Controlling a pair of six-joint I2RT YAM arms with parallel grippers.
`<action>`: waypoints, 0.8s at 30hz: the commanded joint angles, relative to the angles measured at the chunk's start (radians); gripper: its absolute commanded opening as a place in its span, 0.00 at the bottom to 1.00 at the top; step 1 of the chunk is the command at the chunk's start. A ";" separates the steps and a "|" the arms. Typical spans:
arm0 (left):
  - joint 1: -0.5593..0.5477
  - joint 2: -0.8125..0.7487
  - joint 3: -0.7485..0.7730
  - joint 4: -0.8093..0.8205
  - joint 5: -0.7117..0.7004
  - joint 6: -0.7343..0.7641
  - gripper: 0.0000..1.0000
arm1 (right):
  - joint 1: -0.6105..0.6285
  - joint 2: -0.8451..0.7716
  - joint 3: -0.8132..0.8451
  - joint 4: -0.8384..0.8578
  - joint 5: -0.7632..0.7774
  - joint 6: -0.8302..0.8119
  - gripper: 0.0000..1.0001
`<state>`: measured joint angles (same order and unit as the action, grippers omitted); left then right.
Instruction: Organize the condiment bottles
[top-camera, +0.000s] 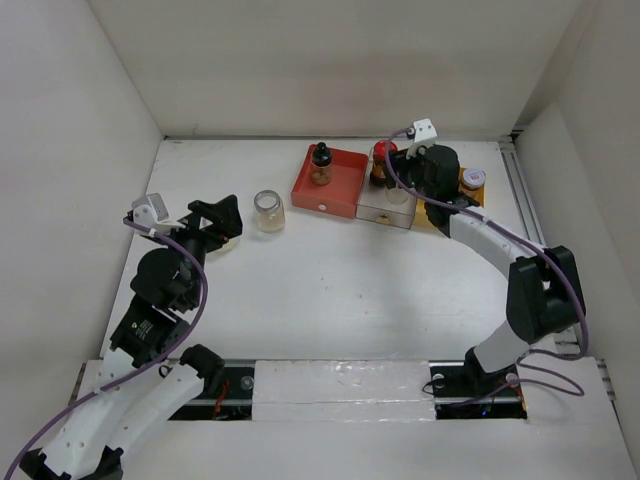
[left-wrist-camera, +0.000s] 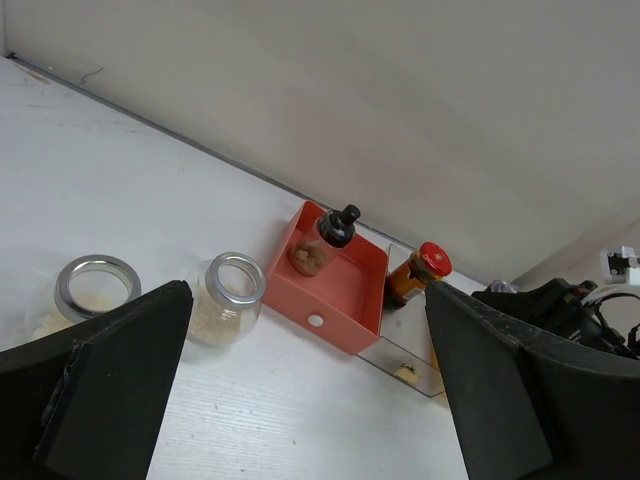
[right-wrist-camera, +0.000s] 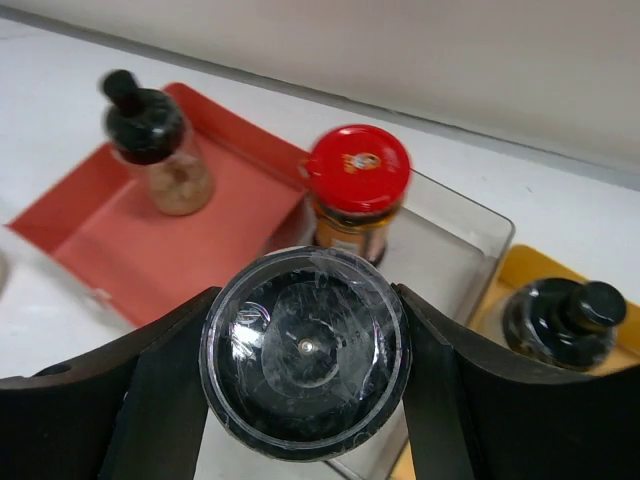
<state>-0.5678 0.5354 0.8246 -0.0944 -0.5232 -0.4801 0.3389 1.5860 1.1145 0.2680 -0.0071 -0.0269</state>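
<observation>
Right claw (right-wrist-camera: 305, 320) is closed around a clear-lidded jar (right-wrist-camera: 305, 355), pinched between its two fingers above the near part of the grey tray (right-wrist-camera: 470, 240). We cannot tell whether the jar touches the tray floor. Just behind it, in the same tray, stands the red-capped brown bottle (right-wrist-camera: 357, 190).

On the left, touching the grey tray, a red tray (right-wrist-camera: 90, 240) holds one upright black-capped bottle (right-wrist-camera: 150, 140) with pale brown contents. On the right, a yellow tray (right-wrist-camera: 520, 270) holds a second black-capped bottle (right-wrist-camera: 565, 320). In the overhead view we also see a white-lidded jar (top-camera: 473, 178) at the yellow tray's far right. All three trays sit in a row at the far side of the tabletop (top-camera: 330, 290).

Left claw (top-camera: 225, 222) is spread wide and holds nothing, high over the left part of the tabletop. Ahead of it, two glass jars stand on the bare tabletop, near each other but apart: the left silver-rimmed jar (left-wrist-camera: 97, 290) and the right silver-rimmed jar (left-wrist-camera: 228, 295). The right one stands near the red tray.
</observation>
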 joint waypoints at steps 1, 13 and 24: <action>0.000 0.005 -0.002 0.044 0.011 0.012 0.99 | -0.031 0.006 0.024 0.091 0.027 0.014 0.48; 0.000 0.014 0.007 0.044 0.020 0.012 0.99 | -0.083 0.157 0.024 0.129 -0.019 0.068 0.52; 0.000 0.014 0.007 0.044 0.031 0.021 0.99 | -0.072 0.077 -0.050 0.157 0.015 0.088 0.96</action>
<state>-0.5678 0.5468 0.8246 -0.0944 -0.5034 -0.4751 0.2615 1.7573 1.0725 0.3283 -0.0090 0.0498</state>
